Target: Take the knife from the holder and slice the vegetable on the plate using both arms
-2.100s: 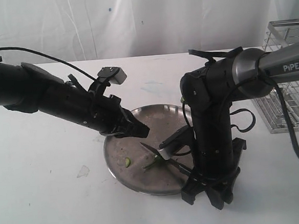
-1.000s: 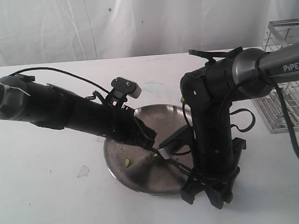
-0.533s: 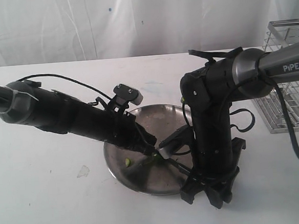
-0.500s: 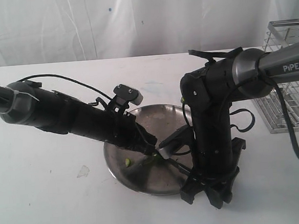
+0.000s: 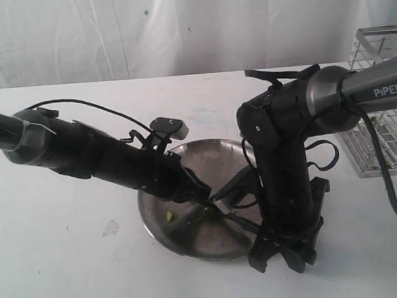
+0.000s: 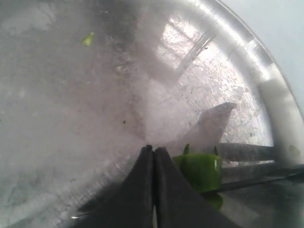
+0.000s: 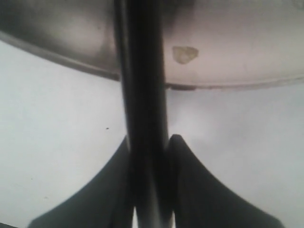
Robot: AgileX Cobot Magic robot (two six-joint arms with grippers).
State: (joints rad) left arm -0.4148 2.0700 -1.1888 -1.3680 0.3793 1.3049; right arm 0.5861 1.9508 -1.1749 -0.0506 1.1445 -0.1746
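Risks first. The left gripper (image 6: 153, 190) has its two fingers pressed together with nothing between them; the vegetable (image 6: 199, 172) lies just beside the fingertips, not pinned. My judgement: if the blade bears down now, the pepper piece may roll or skid across the slick plate (image 5: 155, 210), since nothing is holding it. The blade edge also passes very near the left fingertips, so a sideways drift of either arm could bring metal onto the gripper. The plate itself sits loose on the desk (image 5: 70, 267) and could shift under a hard push.

The knife (image 7: 142, 109) is clamped at its handle in the right gripper (image 7: 148, 190), fingers tight on either side of it. The blade reaches in over the plate rim toward the vegetable; in the left wrist view it runs alongside the green piece, touching or nearly so, I cannot tell which.

Poses, exterior view. Left arm (image 5: 83, 153) reaches low and nearly level from the plate's left, its tip down inside the plate beside the vegetable. Right arm (image 5: 286, 136) comes in from the holder's side, elbow high, forearm dropping steeply to the plate's near-right rim, gripper at desk level.

Holder (image 5: 380, 109) stands well apart from the plate, on its right. A small green slice (image 5: 168, 216) lies in the plate left of the vegetable.
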